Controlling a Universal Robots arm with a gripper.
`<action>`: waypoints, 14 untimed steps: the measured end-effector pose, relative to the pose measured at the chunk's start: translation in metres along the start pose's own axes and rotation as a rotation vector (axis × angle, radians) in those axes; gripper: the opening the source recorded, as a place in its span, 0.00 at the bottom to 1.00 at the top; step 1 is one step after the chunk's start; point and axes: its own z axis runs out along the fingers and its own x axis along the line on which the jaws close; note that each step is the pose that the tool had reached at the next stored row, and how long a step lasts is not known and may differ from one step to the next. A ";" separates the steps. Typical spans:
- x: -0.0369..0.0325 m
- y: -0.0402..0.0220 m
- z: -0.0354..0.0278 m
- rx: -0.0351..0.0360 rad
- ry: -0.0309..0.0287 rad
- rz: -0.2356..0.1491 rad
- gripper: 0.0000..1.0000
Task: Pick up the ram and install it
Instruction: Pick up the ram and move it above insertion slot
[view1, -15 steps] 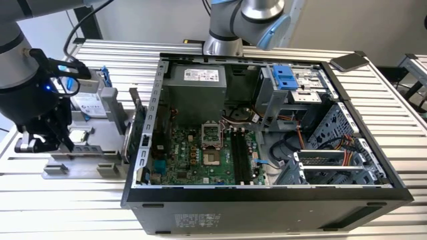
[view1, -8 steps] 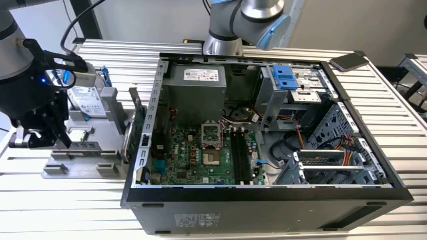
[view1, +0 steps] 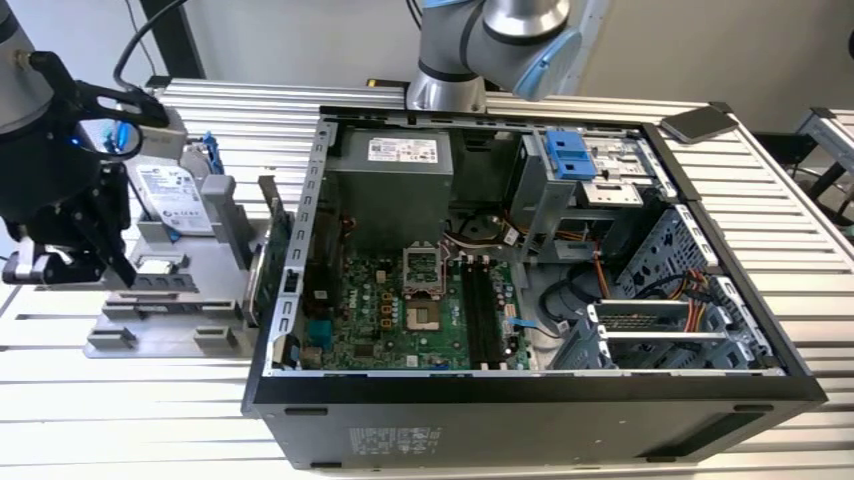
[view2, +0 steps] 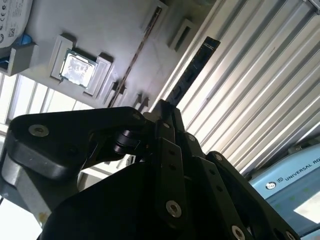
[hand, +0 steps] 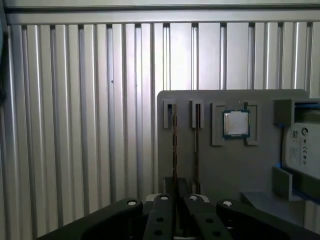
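**Remote view of the pick station.** The ribbed desk (view1: 134, 420) carries the open case (view1: 534, 420) and, at the exterior view's left, the grey holder (view1: 147, 335). The end effector (view2: 162, 107) hangs over the holder, well apart from the case. It is clamped near the middle of the ram (view2: 192, 72), which juts past the tips as a thin dark blade. I cannot tell whether the ram's far end is free of the holder.

In the first wrist view the ram lines up edge-on with one holder slot. A second strip (hand: 196, 145) stands in the slot beside it, and the processor (hand: 235, 123) sits further along.

I judge the ram light and stiff but fragile: its chips and contact edge should not be pinched or scraped. Gripped near the middle, it may pivot under a side load. I would grip the flat faces and leave the contact edge bare for the black slots (view1: 487, 310).
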 end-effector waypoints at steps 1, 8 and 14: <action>0.0000 0.0000 -0.0015 -0.0001 0.0000 0.000 0.00; 0.0001 0.0000 -0.0124 -0.0001 0.0001 0.000 0.00; 0.0003 0.0000 -0.0224 0.0000 0.0000 0.000 0.00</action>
